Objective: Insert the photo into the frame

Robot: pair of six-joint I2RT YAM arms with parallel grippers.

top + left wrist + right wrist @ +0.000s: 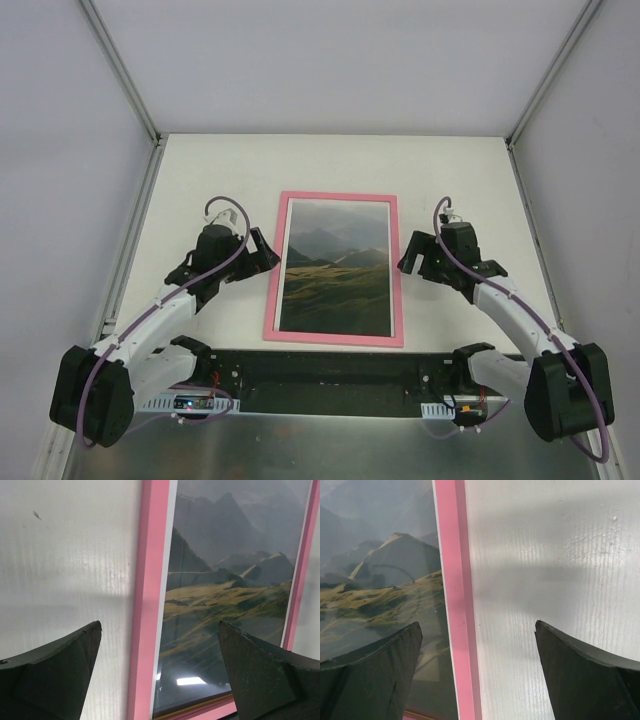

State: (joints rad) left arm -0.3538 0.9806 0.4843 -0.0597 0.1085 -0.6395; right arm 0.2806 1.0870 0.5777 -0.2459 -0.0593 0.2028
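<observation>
Photo (336, 265), the large rectangular paper print of green-brown hills, misty grey mtns and sky, sits face up inside the thin-edged pink rectangular picture frame (274, 270). Frame lies flat on the white table (200, 180), centred betw. my two arms, long sides running away from the bases. On the top cam I see pink border on all four sides of the print.

L arm: from its base at near left it reaches fwd and inward, low over the table. Its wrist is turned in toward the frame's left rail, about halfway up it. L gripper (268, 255) has its jaws wide apart, nothing clamped. On the L wrist cam one jaw hangs over bare table and the other over the print, w/ the pink left rail running betw. them. I can't tell if the tips touch anything.

R arm mirrors it: from near right, fwd and inward, wrist turned toward the right rail at approx. the same height. R gripper (408, 255) is also spread wide and holds nothing. R wrist cam shows one jaw over the print, the other over table, right rail betw. them.

Both bases sit at the ends of a black mounting rail (330, 362) along the near edge, just short of the frame's bottom side.
</observation>
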